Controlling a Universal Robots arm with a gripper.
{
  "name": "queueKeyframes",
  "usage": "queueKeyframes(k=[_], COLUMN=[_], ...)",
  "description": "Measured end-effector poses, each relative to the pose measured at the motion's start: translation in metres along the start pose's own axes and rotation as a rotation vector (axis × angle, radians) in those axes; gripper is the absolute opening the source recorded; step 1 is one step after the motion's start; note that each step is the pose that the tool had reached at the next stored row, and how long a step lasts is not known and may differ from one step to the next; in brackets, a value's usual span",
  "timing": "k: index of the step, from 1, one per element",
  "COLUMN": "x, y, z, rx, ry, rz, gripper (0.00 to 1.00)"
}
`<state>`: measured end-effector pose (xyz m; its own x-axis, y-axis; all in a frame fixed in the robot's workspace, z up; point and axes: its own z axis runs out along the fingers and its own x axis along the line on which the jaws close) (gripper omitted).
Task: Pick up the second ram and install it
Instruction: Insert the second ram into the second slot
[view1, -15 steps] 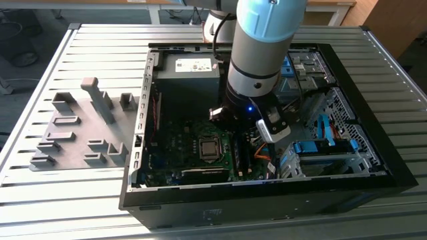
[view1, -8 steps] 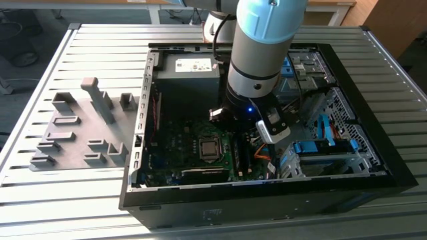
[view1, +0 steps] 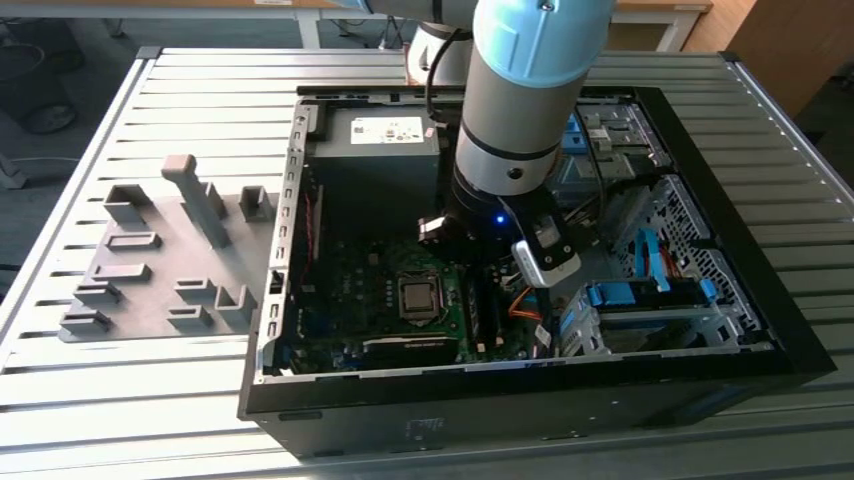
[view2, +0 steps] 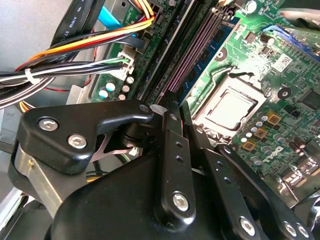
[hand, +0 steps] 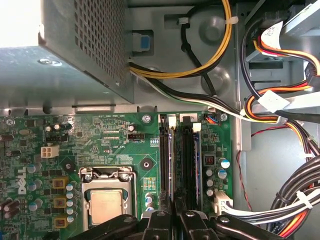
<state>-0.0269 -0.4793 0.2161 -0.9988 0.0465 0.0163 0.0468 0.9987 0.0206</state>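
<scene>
The end effector (hand: 175, 220) is down inside the computer case (view1: 400, 425), right over the long slots (hand: 186, 160) beside the chip (hand: 106, 206). Its fingers (view2: 172, 150) look pinched close together. I cannot tell if the second ram is between them or already in a slot, so the job looks near its end.

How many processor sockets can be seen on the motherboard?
1. The processor socket sits on the green motherboard, beside the memory slots; part of the board is hidden.
</scene>
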Motion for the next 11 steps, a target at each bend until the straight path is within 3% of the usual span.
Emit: queueKeyframes(k=[4,11], x=[0.0001,-0.0026], y=[0.0001,0.0002], z=[-0.0044,-0.0034], rx=[0.0001,0.0000], ry=[0.0008,0.0021], rz=[0.000,-0.006], gripper=[0.14,0.14])
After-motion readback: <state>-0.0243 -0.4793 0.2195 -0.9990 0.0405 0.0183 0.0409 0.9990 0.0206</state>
